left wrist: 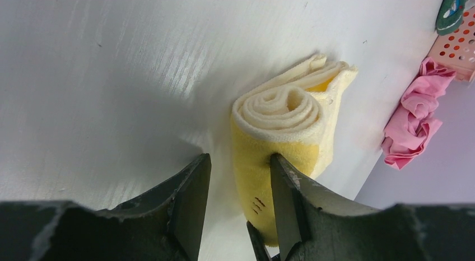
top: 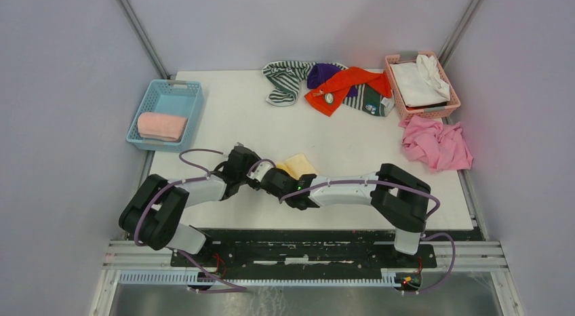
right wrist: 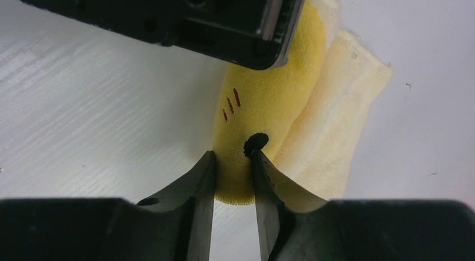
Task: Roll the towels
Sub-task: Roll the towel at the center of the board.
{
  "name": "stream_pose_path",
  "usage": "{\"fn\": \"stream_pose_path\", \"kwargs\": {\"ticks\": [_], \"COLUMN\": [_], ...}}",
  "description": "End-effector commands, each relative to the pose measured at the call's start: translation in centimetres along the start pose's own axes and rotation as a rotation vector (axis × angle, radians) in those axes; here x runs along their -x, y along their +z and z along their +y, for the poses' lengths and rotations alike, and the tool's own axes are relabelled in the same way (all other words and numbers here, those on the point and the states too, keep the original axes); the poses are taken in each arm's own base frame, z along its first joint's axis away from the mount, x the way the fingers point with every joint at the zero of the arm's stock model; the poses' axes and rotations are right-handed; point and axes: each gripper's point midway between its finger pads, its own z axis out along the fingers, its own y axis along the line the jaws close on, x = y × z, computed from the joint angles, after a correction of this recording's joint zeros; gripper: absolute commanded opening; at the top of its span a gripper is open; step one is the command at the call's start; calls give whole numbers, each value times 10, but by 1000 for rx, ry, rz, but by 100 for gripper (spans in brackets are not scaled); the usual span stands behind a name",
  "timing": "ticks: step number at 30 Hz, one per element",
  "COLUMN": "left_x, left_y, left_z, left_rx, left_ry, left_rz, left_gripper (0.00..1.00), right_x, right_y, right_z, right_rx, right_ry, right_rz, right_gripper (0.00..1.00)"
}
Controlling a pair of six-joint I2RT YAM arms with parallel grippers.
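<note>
On white table [top: 224,119]: yellow towel [top: 298,165] half-rolled, front centre. Its end is pinched by right gripper [right wrist: 232,154], jaws narrow. Its side is straddled by left gripper [left wrist: 240,160], half open, clamping nothing. Advice: keep core tight, roll evenly toward the loose flap, ends level.

The overhead camera is looking down from behind the arm bases, taking in the whole table [top: 224,119]. The left wrist camera is peering past its own fingers [left wrist: 187,199], right up close on the yellow towel [left wrist: 280,132], facing toward the pink basket [left wrist: 456,51]. The right wrist camera is staring at that same towel from the opposite end, equally close.
</note>
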Motion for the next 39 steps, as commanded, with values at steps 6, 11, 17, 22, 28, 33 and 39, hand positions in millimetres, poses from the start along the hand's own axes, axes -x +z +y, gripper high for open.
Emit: {"fn": "stream_pose_path", "kwargs": {"ticks": [6,11,17,22,28,33,39], "left_x": [-8,-1,4,-1,-10,-13,-20], "left_y": [-9,-28,-46,-49,-35,-15,9], "left_z": [63,49,17,-14,-32,-46,-56], "left_rx": [231,154,0,-139,-200,-228,-263], "left_ry": [20,19,51,87,118,140,148], "left_rz": [-7,-56,-82,-42,36,87,152], "left_gripper": [58,67,73,75,75,75,74], "right_x": [-11,-9,-19,-30,-70,-107,-145], "right_y": [-2,-13,-16,-5,14,22,27], "right_z": [13,26,18,9,-2,-1,4], "right_rx": [84,376,647,772,788,734,675], "right_ry": [100,362,717,960,1197,1265,1290], "right_rz": [-8,-74,-138,-139,-15,148,311], "right_gripper": [1,0,1,1,1,1,1]}}
